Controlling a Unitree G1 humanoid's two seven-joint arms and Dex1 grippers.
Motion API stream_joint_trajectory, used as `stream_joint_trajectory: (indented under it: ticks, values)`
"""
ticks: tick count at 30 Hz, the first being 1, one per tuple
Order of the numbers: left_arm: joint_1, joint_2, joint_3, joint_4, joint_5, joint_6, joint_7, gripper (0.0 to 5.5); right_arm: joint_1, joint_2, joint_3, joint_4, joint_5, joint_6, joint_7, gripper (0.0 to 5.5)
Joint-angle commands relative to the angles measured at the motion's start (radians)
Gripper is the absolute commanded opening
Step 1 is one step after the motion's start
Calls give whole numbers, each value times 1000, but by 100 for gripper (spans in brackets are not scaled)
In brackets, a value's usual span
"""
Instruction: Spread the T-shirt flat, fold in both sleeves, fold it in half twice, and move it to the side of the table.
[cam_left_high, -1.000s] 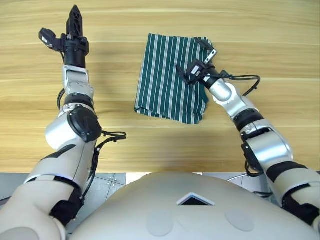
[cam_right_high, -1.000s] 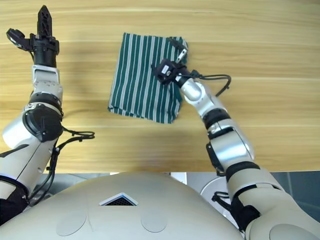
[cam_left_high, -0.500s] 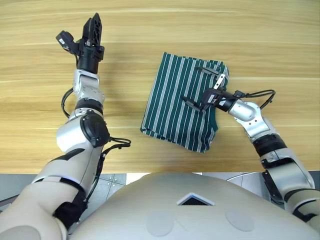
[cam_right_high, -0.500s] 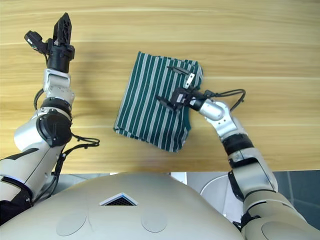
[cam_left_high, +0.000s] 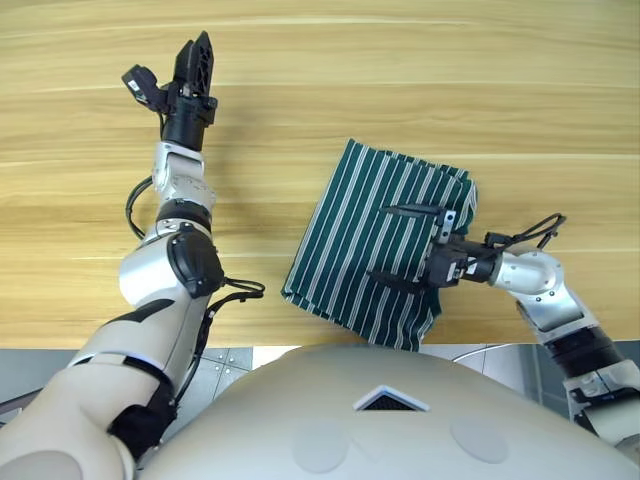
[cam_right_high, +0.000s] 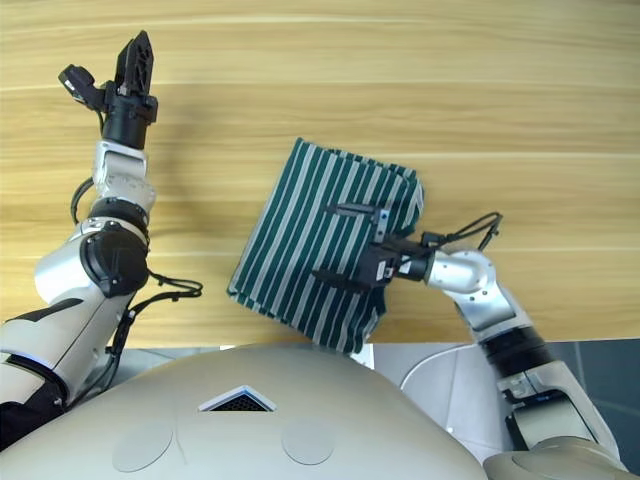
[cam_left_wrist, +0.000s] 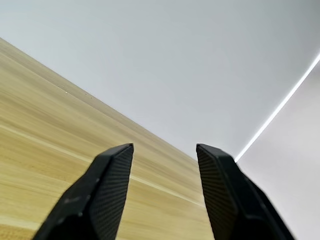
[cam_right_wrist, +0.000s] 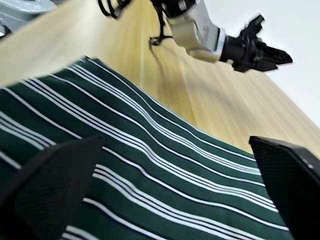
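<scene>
Folding we judge done | T-shirt a compact rectangle at front edge of table | right gripper splayed wide over it, gripping nothing | left gripper parted, empty, well apart | remaining: 1 move sideways

Wooden table, pale wall, grey floor

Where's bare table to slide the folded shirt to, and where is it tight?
The table is bare across the far band beyond the T-shirt, and in the strip between it and the left gripper arm. It is tight at the near edge, where the open right gripper is over the T-shirt.
</scene>
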Motion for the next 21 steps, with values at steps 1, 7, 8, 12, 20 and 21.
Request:
stream_joint_trajectory:
  ticks: [1,7,8,12,20,21]
  values:
    - [-3,-7,-14,-4,16,-2,2,233,3,0,-7,16,-45,22,11,535]
    - [-7,-12,-22,-2,15,-3,6,233,-26,18,-111,57,-71,53,-74,535]
    - [-6,-13,-23,-2,15,-3,6,233,-33,20,-149,53,-49,62,-95,535]
    - [-5,-14,-24,0,14,-3,8,233,-30,16,-254,32,-8,90,-139,535]
    - [1,-16,-23,1,13,-4,11,233,-107,41,-322,213,-182,161,-275,535]
    - [1,-15,-22,1,13,-4,11,233,-118,46,-307,248,-225,160,-294,535]
